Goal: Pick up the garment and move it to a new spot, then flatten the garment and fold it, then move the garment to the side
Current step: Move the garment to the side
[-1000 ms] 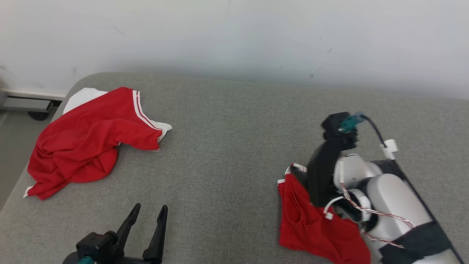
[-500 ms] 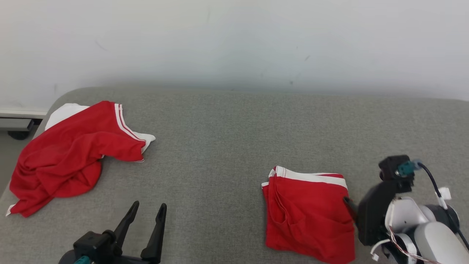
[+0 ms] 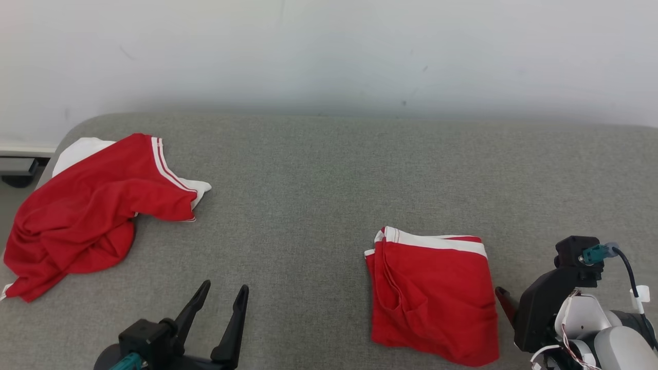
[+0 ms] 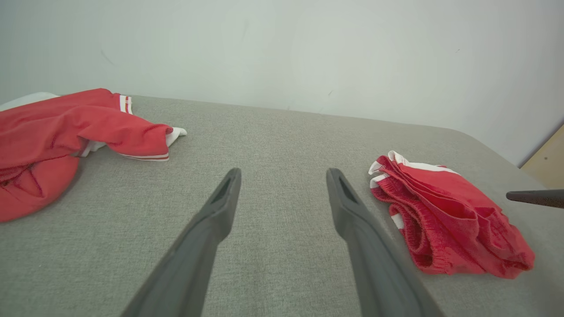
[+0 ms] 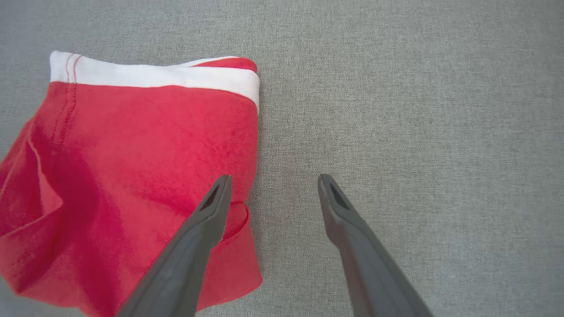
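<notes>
Right tool [image 5: 274, 178], fingers spread and empty, hovers with the folded red-and-white fabric garment [image 3: 432, 293] just to its left; left tool [image 3: 224, 285] spread too. Move the right tool left onto the folded garment's right edge and close on it.

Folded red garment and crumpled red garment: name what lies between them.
Nothing but bare grey cushion lies between the folded garment and the crumpled garment, as the head view shows.

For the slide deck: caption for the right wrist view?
Open right gripper over grey surface; folded red garment at left.
</notes>
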Robot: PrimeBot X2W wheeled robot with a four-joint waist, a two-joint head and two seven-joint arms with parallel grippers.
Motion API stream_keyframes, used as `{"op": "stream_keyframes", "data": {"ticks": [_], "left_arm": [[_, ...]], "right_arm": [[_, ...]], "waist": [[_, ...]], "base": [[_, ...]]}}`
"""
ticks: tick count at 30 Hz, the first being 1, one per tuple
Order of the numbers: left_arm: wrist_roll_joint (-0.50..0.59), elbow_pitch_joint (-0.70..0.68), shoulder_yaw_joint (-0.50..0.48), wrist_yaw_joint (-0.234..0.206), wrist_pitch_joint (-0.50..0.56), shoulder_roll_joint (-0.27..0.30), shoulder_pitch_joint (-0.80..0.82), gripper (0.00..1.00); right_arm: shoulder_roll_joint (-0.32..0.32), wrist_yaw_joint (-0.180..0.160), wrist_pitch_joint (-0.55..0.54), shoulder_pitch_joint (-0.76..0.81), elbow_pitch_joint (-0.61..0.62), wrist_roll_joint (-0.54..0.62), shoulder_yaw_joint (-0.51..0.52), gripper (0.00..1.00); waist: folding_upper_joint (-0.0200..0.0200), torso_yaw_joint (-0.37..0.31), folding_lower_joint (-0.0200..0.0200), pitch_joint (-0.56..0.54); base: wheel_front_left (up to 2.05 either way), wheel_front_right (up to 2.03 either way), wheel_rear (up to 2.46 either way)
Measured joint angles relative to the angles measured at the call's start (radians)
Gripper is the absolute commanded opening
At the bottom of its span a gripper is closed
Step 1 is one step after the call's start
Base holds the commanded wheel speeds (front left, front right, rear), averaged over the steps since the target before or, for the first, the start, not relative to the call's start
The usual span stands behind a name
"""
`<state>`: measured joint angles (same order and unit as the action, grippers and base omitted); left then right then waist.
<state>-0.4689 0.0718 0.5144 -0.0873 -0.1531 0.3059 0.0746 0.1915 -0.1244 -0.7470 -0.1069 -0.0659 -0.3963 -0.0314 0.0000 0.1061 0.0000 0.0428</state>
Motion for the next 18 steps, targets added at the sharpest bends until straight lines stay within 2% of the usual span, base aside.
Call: {"op": "stream_keyframes", "data": {"ticks": [18], "left_arm": [[0.005,-0.011,0.011,0.001,0.018,-0.013,0.056,1.0]], "right_arm": [[-0.067,0.0,0.031,-0.072,-0.171,-0.025,0.054,1.0]], "waist": [[0.0001,0.07,0.0,0.073]], "base": [[0.0,0.0,0.0]]}}
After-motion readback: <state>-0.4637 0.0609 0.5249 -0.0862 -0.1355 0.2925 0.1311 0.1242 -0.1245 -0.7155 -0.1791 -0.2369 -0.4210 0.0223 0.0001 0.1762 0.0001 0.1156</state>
